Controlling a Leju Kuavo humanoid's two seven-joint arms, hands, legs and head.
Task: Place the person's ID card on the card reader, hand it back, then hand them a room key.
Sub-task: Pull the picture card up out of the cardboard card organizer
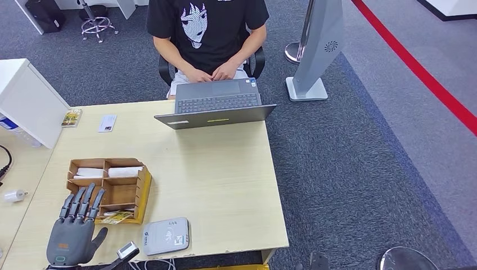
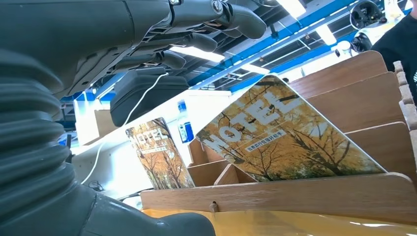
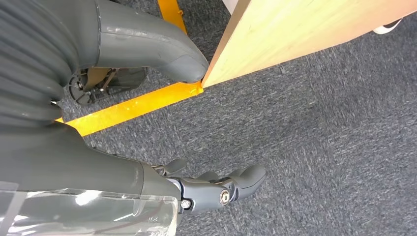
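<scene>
Ribbed grey left hand (image 1: 72,233) above slotted wooden organizer (image 1: 130,194), glossy key cards (image 2: 282,135).

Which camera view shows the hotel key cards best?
The left wrist view: the hotel key cards stand close up in the wooden organizer, print readable. The head view shows one small and flat beside the left hand. The right wrist view looks at carpet.
</scene>
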